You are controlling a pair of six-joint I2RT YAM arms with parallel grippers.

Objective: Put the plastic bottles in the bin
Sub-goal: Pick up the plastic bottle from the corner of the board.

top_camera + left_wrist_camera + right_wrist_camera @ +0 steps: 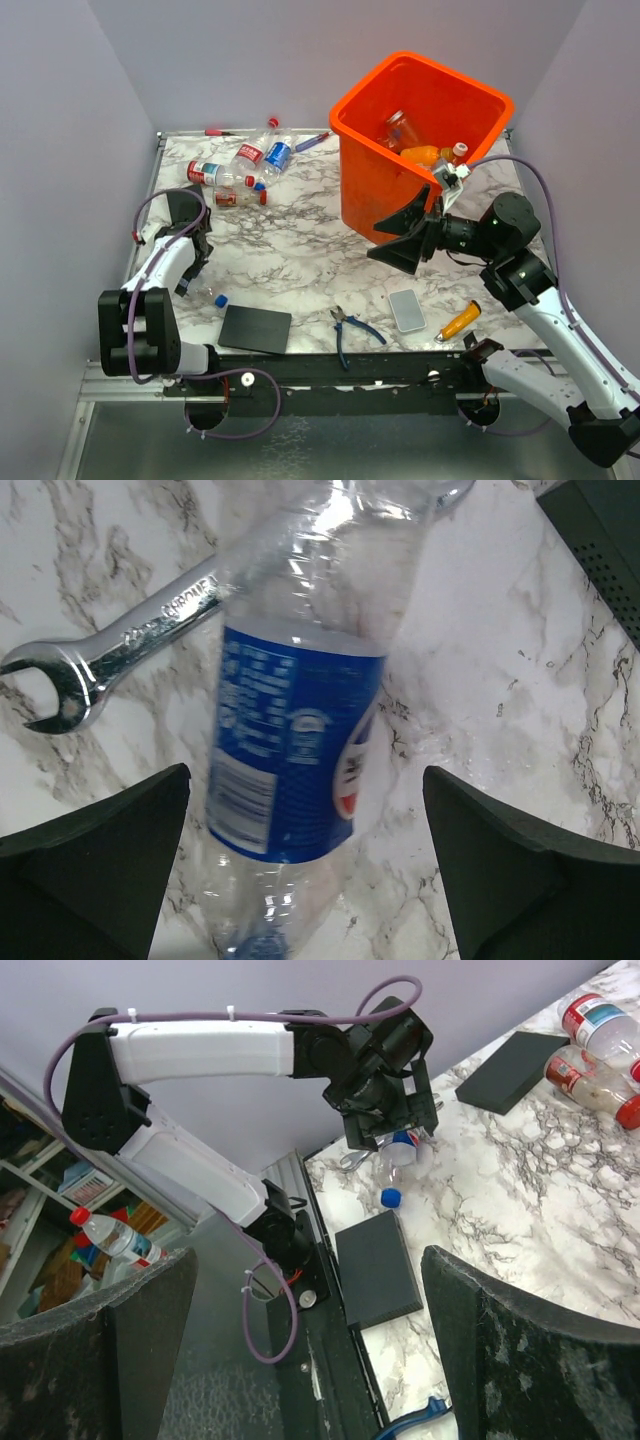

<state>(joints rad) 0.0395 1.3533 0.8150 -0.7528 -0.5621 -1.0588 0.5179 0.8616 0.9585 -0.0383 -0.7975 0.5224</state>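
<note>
Left tool (pixel 305 790): jaws spread to their widest, gripping nothing, poised directly above one bottle.
Blue-labelled bottle (pixel 295 750): clear plastic, lying flat on the desk (pixel 520 660). It sits between the two fingers and touches neither.
Long axis: runs across the line of jaw closure, slightly tilted, with the blue cap at the bottom of the left wrist view. Judged a favourable presentation for closing across the labelled body.
Obstruction: a wrench (pixel 120 630) appears to pass crosswise under the bottle's far half, beyond the label band. A grip placed too far forward could catch or drag it.
Fingertip height: whether the fingertips have reached desk level cannot be told.
Position from the bin (pixel 370 190): this bottle lies well to the left of the bin, nearer the arm bases.
Nearer arm: the left, plainly.
Right tool (pixel 398 238): jaws wide and empty, just beside the bin's near wall, well apart from this bottle.
Loose bottles (pixel 240 165): a cluster left of the bin, toward the far edge.
Binned bottles (pixel 425 153): a few already lie inside the bin.
</note>
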